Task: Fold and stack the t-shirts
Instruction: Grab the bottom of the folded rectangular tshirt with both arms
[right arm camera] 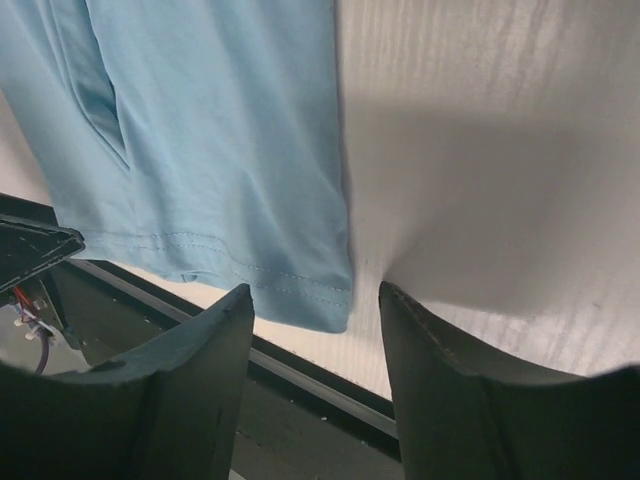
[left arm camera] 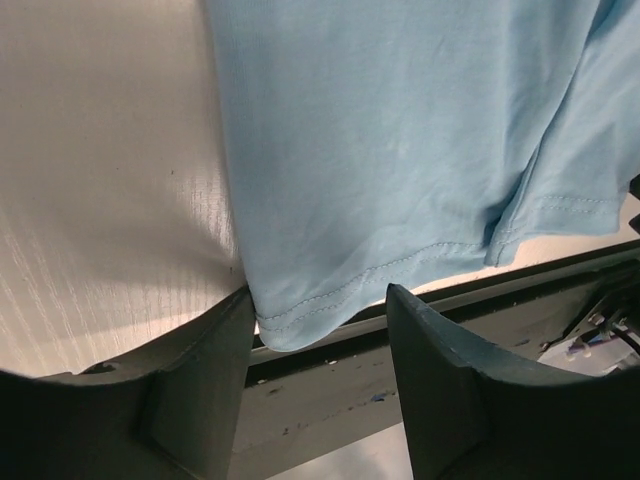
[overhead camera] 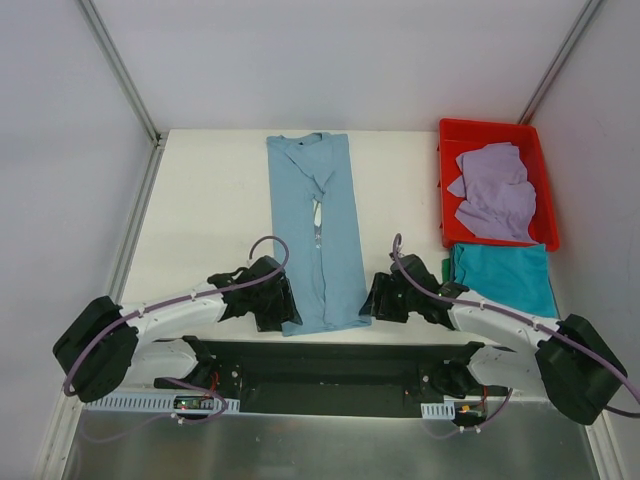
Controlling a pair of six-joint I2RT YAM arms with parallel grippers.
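A light blue t-shirt [overhead camera: 315,230] lies folded lengthwise in a long strip down the middle of the table, its hem at the near edge. My left gripper [overhead camera: 283,312] is open at the hem's near left corner [left arm camera: 290,325], which hangs between its jaws. My right gripper [overhead camera: 372,300] is open at the hem's near right corner [right arm camera: 320,300], also between its jaws. A lavender t-shirt [overhead camera: 495,190] lies crumpled in the red bin [overhead camera: 447,175]. A teal t-shirt [overhead camera: 505,278] lies folded at the right, in front of the bin.
The red bin stands at the back right of the table. The black base rail [overhead camera: 330,365] runs along the near edge, just under the shirt's hem. Metal frame posts [overhead camera: 120,70] rise at the back corners.
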